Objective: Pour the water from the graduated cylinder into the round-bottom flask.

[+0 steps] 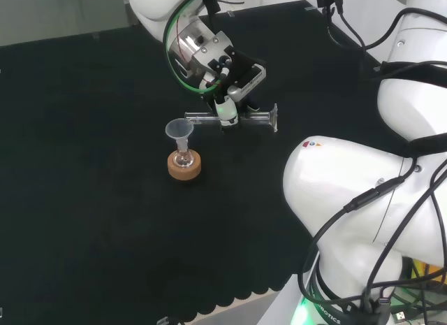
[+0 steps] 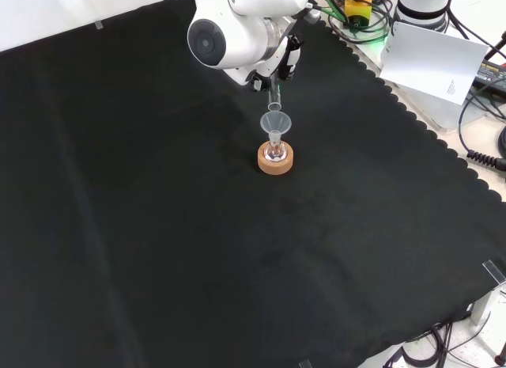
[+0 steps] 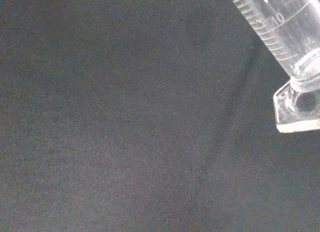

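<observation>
Between curled fingers [image 1: 227, 108], graduated cylinder [image 1: 255, 118] level.

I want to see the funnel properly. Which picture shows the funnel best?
The head view: the funnel shows whole from the side, standing in the flask on the cork ring, with the graduated cylinder held level by the hand beside it. The front view looks into its top.

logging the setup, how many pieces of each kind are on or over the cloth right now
clear graduated cylinder, held sideways in the hand: 1
clear plastic funnel: 1
small round-bottom glass flask: 1
round cork ring stand: 1
total: 4
</observation>
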Motion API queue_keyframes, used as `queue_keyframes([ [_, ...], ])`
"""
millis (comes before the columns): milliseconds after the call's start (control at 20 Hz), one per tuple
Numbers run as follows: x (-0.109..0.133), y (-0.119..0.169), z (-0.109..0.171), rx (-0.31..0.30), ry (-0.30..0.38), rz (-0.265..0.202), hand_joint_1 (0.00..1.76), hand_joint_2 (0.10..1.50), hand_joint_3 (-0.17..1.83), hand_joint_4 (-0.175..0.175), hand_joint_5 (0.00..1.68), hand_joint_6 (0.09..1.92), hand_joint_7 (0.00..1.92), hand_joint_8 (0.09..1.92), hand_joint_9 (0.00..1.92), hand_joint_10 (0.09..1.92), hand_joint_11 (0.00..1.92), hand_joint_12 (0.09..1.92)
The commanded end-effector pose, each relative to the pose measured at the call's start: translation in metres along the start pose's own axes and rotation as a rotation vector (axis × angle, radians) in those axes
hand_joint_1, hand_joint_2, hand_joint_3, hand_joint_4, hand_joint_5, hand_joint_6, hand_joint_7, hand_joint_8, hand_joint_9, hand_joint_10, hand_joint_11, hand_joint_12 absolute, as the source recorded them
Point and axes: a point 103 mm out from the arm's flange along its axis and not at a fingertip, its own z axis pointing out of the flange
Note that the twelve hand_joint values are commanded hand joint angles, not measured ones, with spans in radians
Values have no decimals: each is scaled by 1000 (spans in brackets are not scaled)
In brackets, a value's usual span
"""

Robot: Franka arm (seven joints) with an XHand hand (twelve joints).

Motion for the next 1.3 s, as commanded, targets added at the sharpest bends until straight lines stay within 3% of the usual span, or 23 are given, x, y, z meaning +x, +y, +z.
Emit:
queue_keyframes([
  [50,1,0,-1,4,-4,-3,1135,1145,-1,-151,933,1074,1246,372,1472,87,1301,756],
  [350,2,3,-3,3,8,-16,1135,1145,-1,-152,933,1074,1246,370,1473,87,1301,754],
  [900,0,5,6,-147,72,-44,1135,1146,-1,-153,931,1077,1245,364,1469,87,1288,748],
  [1100,-6,4,11,-218,130,-98,1134,1147,0,-151,928,1081,1241,361,1465,87,1285,747],
  [1300,-11,5,19,-301,194,-198,1132,1148,1,-150,924,1086,1238,358,1461,87,1281,746],
])
